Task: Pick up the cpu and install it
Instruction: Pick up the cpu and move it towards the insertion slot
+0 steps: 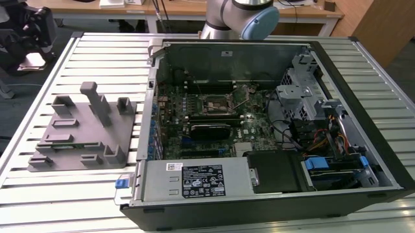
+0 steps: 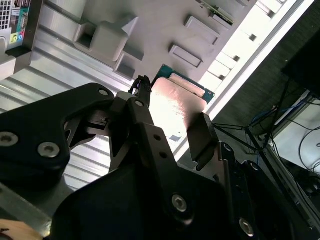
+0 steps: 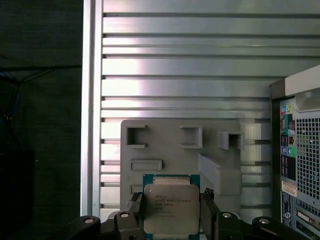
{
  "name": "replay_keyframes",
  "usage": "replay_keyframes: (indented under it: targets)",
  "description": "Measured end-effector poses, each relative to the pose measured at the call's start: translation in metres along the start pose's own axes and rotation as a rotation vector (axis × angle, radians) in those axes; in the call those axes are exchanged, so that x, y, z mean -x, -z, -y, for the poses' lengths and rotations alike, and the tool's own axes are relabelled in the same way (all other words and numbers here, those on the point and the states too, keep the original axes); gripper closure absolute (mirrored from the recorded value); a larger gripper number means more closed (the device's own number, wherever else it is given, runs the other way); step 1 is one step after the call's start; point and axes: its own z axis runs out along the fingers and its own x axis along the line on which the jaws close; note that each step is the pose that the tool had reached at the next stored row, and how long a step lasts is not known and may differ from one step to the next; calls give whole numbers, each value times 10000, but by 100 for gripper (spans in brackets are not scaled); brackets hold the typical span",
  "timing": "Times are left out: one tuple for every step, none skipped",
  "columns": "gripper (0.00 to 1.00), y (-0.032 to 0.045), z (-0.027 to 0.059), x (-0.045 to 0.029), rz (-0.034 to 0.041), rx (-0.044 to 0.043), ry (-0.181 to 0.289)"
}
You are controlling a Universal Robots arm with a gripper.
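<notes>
Black two-finger gripper (image 3: 171,202) clamped on opposite thin edges of small silvery square cpu (image 3: 171,210), likely light, stiff, fragile.

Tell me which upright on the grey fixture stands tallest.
The slim post near the grey fixture's middle in the exterior view; it rises well above the squat blocks around it.

exterior view: arm (image 1: 241,17) cut off by top edge above blue-capped joint | socket (image 1: 216,103) mid-frame, too small to tell its state | first wrist view: cpu (image 3: 171,209) cropped by frame edge, flanks hidden behind clamping fingers (image 3: 136,206), computer case (image 3: 300,150) cropped too | second wrist view: gripper (image 2: 171,110) body hides part of cpu
</notes>
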Motion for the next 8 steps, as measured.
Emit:
replay_keyframes:
  targets:
    - [46, 0, 0, 4, 0, 0, 0]
    - [46, 0, -1, 9, -1, 0, 0]
    - [46, 0, -1, 13, -1, 0, 0]
    - [46, 0, -1, 18, -1, 0, 0]
    - [46, 0, -1, 23, -1, 0, 0]
    - [46, 0, -1, 27, 0, 0, 0]
    - [46, 0, -2, 32, 0, 0, 0]
    - [46, 0, -2, 36, 0, 0, 0]
